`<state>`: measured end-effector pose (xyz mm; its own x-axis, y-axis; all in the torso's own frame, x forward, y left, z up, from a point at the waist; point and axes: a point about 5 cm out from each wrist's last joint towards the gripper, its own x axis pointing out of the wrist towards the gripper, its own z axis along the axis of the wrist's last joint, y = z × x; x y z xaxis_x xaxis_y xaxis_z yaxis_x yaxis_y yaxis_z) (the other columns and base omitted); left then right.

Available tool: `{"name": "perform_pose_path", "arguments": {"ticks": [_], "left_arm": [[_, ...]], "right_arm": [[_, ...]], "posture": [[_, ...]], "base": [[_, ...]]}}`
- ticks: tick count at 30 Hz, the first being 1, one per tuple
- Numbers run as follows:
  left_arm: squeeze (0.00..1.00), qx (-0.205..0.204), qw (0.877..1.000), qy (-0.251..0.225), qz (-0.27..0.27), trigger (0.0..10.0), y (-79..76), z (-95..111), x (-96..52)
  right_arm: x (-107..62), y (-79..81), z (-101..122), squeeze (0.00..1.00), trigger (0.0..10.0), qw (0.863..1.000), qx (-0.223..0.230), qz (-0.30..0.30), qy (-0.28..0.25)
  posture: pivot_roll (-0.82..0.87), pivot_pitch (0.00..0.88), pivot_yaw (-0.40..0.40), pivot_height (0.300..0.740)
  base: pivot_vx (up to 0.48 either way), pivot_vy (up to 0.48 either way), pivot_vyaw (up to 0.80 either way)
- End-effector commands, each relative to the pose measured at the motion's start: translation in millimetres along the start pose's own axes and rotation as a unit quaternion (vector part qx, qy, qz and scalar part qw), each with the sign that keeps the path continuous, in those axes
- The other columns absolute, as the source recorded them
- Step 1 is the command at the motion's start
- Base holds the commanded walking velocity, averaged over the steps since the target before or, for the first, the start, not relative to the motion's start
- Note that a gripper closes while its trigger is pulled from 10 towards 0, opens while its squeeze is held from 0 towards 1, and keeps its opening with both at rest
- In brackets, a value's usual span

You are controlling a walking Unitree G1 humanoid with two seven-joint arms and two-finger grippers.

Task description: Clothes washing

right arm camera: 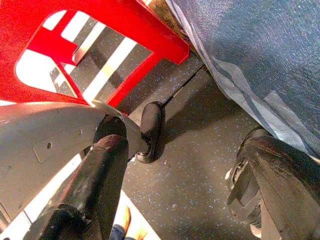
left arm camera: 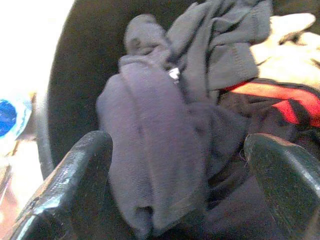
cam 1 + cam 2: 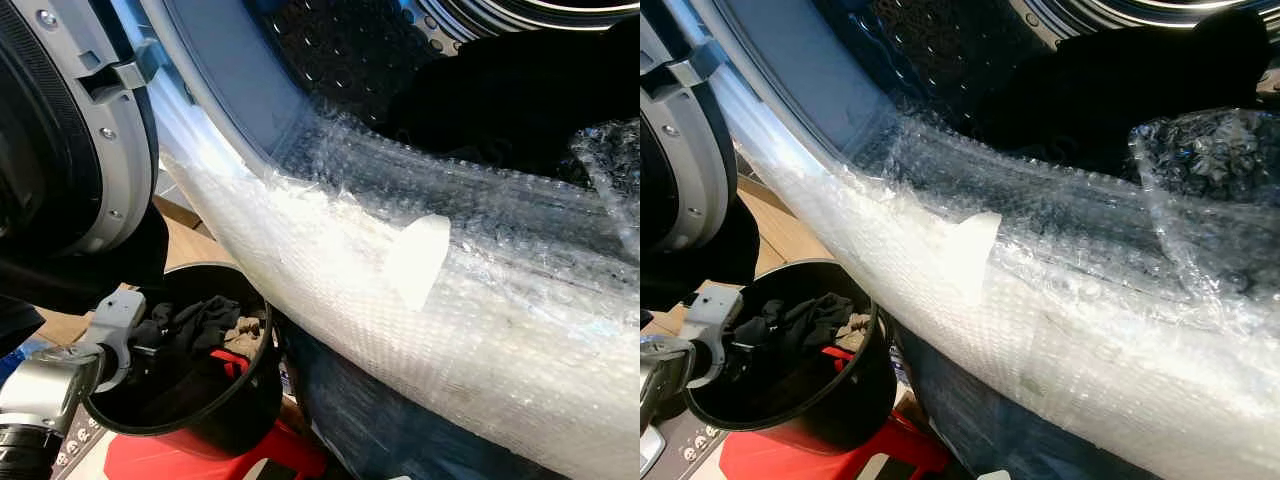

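A black bucket [image 3: 252, 392] stands on a red stool below the washer and holds dark clothes [image 3: 196, 324], with a red-striped piece [image 2: 280, 97] and a beige one [image 2: 290, 55] among them. My left gripper [image 2: 179, 144] reaches into the bucket, open, its fingers [image 2: 75, 185] on either side of a dark grey garment [image 2: 160, 150]. The washer drum opening [image 3: 340, 60] is above, its rim wrapped in bubble wrap [image 3: 480, 300]. Dark laundry [image 3: 510, 95] lies inside the drum. My right gripper [image 1: 189, 150] hangs open over the floor, holding nothing.
The washer door [image 3: 70, 140] stands open at the left, close above the bucket. A red stool [image 1: 125, 20] and a black caster wheel [image 1: 151, 130] are on the speckled floor. A blue-grey cover [image 1: 260, 60] hangs under the washer front. White tape [image 3: 418, 258] sticks to the bubble wrap.
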<state>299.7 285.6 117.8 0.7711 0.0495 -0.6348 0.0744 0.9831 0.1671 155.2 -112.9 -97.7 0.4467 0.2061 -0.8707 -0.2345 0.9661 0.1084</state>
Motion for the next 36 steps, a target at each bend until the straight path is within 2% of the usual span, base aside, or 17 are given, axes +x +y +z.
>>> {"name": "perform_pose_path", "arguments": {"ticks": [1,11,13,16,18,21,23,24,25,26,31,33,36], "left_arm": [[1.00,-0.009,0.999,0.012,0.047,10.0,19.1,-7,-2.8],[1.00,-0.028,0.997,0.019,0.066,10.0,20.9,-12,2.2],[1.00,-0.048,0.995,0.025,0.083,10.0,26.7,-19,4.3],[1.00,-0.073,0.992,0.032,0.093,10.0,30.4,-26,5.7],[1.00,-0.076,0.992,0.032,0.093,10.0,29.8,-27,6.6],[1.00,-0.092,0.991,0.033,0.091,10.0,28.2,-29,9.1],[1.00,-0.096,0.991,0.034,0.092,10.0,27.9,-30,10.3],[0.50,-0.095,0.991,0.035,0.092,10.0,27.8,-30,10.7],[0.14,-0.096,0.991,0.036,0.092,10.0,27.9,-30,11.2],[0.00,-0.100,0.990,0.036,0.092,10.0,28.1,-30,11.5],[0.00,-0.118,0.987,0.037,0.100,10.0,31.8,-33,13.0],[0.00,-0.150,0.984,0.015,0.096,10.0,32.3,-30,14.7],[0.00,-0.152,0.984,-0.011,0.090,10.0,31.8,-21,14.6]], "right_arm": [[-10.9,18.4,-69,0.00,10.0,0.992,0.037,0.014,0.123],[-10.0,28.7,-68,0.00,10.0,0.992,0.039,0.020,0.122],[-10.0,28.7,-68,0.00,10.0,0.991,0.039,0.020,0.123],[-10.4,25.6,-69,0.00,10.0,0.991,0.040,0.019,0.123],[-10.4,23.7,-69,0.00,10.0,0.991,0.039,0.018,0.123],[-11.0,9.8,-66,0.00,10.0,0.992,0.039,0.013,0.121],[-11.2,6.8,-66,0.00,10.0,0.992,0.040,0.012,0.120],[-11.4,5.0,-65,0.00,10.0,0.992,0.040,0.011,0.120],[-11.5,3.8,-65,0.00,10.0,0.992,0.040,0.011,0.120],[-11.7,1.9,-65,0.00,10.0,0.992,0.041,0.010,0.119],[-12.5,-5.0,-64,0.00,10.0,0.992,0.040,0.008,0.119],[-12.1,-5.4,-63,0.00,10.0,0.992,0.040,0.009,0.117],[-11.1,-3.1,-60,0.00,10.0,0.992,0.041,0.011,0.116]], "posture": [[0.00,0.214,0.186,0.740],[0.00,0.212,0.189,0.740],[0.00,0.212,0.192,0.740],[0.00,0.212,0.193,0.740],[0.00,0.212,0.193,0.740],[0.00,0.212,0.195,0.740],[0.00,0.211,0.197,0.740],[0.00,0.211,0.197,0.740],[0.00,0.210,0.198,0.740],[0.00,0.210,0.198,0.740],[0.00,0.208,0.199,0.740],[0.00,0.208,0.198,0.740],[-0.01,0.209,0.199,0.740]], "base": [[0.000,0.000,0.00],[0.000,0.000,0.00],[0.000,0.000,0.00],[0.000,0.000,0.00],[0.000,0.000,0.00],[0.000,0.000,0.00],[0.000,0.000,0.00],[0.000,0.000,0.00],[0.000,0.000,0.00],[0.000,0.000,0.00],[0.000,0.000,0.00],[0.000,0.000,0.00],[0.000,0.000,0.00]]}}
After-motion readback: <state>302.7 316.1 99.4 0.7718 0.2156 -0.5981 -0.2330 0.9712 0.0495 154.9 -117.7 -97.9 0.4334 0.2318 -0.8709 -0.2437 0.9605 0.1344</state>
